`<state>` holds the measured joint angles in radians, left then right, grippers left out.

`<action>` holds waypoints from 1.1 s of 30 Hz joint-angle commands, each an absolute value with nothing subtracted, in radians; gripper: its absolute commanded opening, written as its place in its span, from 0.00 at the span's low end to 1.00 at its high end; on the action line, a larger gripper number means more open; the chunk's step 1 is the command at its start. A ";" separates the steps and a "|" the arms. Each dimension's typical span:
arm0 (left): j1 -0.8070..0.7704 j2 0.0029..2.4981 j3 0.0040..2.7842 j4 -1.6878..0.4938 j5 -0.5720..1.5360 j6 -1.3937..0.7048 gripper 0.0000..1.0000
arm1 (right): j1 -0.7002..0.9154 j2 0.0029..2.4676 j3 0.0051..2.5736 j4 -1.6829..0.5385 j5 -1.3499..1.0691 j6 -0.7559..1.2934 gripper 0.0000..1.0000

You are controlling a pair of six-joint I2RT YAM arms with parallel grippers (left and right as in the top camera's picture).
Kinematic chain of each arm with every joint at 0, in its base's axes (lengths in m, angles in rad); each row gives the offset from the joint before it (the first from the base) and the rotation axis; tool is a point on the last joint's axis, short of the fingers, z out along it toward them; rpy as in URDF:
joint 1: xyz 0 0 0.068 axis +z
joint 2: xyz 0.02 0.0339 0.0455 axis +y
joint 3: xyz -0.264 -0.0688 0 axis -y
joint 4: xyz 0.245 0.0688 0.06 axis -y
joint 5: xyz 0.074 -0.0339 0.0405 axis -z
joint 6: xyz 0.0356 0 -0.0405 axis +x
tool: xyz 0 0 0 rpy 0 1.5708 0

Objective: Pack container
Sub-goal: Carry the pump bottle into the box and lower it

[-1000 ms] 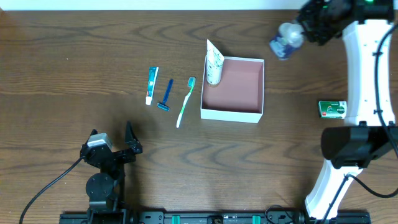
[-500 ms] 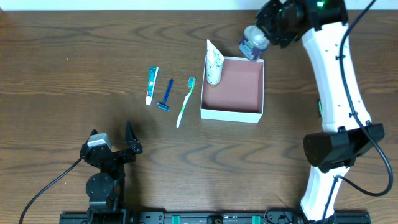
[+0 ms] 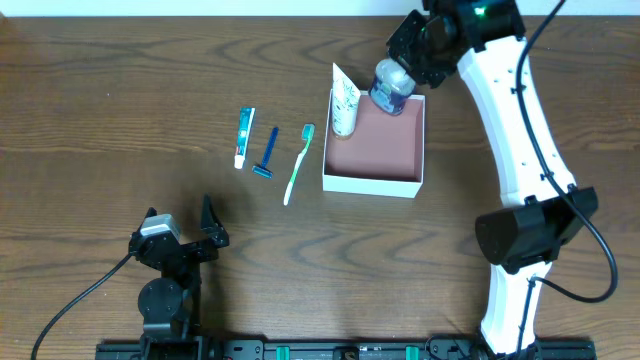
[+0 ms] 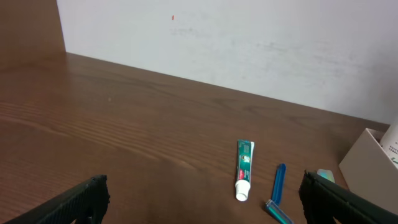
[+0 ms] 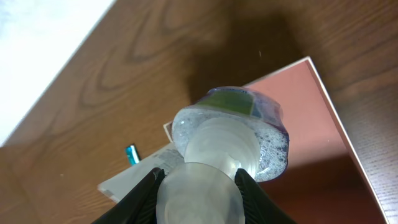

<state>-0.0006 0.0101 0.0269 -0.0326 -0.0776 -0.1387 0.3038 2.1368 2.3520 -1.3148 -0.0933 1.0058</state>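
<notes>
While the right hand (image 5: 199,186) clamps a bottle (image 5: 230,134) (base hidden) over the container (image 3: 372,183), the left hand (image 3: 180,215) gapes.

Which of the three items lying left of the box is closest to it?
The toothbrush: rightmost, beside the box; razor and toothpaste lie farther left.

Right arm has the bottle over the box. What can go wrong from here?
1. The bottle hangs at the container's far edge, seemingly partly over the rim, so a straight descent could catch the wall.
2. It is close beside the upright white tube in the far-left corner, and lowering may tip that over.
3. The right gripper grips only the narrow top end, so the bottle might swing or slip.
</notes>
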 commanded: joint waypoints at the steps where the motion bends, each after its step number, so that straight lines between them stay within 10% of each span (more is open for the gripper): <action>1: 0.004 0.004 0.004 -0.066 -0.086 -0.144 0.98 | 0.325 2.129 2.340 -1.311 -0.082 1.017 0.32; 33: 0.004 0.005 0.004 -0.067 -0.086 -0.144 0.98 | 0.347 2.129 2.090 -1.110 -0.079 1.043 0.36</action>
